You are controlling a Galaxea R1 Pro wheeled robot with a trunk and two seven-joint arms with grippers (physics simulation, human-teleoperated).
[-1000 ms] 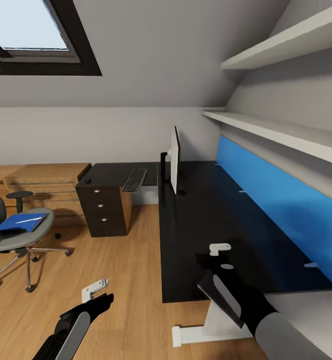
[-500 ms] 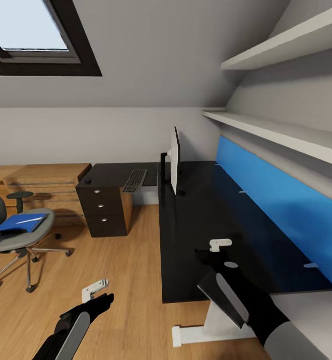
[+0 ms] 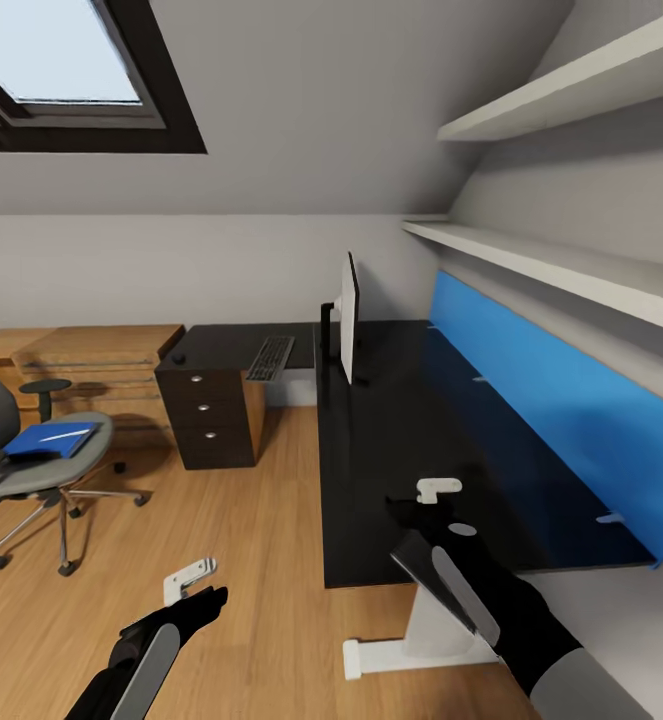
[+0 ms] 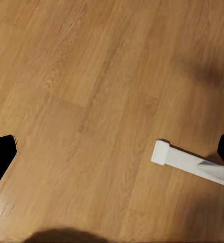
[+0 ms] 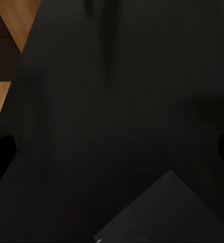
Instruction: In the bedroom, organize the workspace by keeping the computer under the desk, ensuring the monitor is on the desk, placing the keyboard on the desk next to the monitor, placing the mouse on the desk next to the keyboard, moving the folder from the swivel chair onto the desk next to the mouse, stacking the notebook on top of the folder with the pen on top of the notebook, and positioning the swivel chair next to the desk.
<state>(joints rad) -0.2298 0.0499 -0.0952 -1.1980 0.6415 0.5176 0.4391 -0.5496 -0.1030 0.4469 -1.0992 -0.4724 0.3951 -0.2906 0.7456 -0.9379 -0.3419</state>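
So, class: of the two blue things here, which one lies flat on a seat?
The folder, lying flat on the chair; the panel stands upright behind the desk.

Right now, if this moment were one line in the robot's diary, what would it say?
place: bedroom, beside desk | folder on swivel chair | keyboard, monitor on desk | left hand over floor, empty | right hand over desk, empty

Blue folder (image 3: pixel 51 438) on swivel chair (image 3: pixel 31 470)

Attic home workspace: sloped ceiling, skylight (image 3: pixel 56 60), desk (image 3: pixel 421 440), swivel chair (image 3: pixel 31 465).
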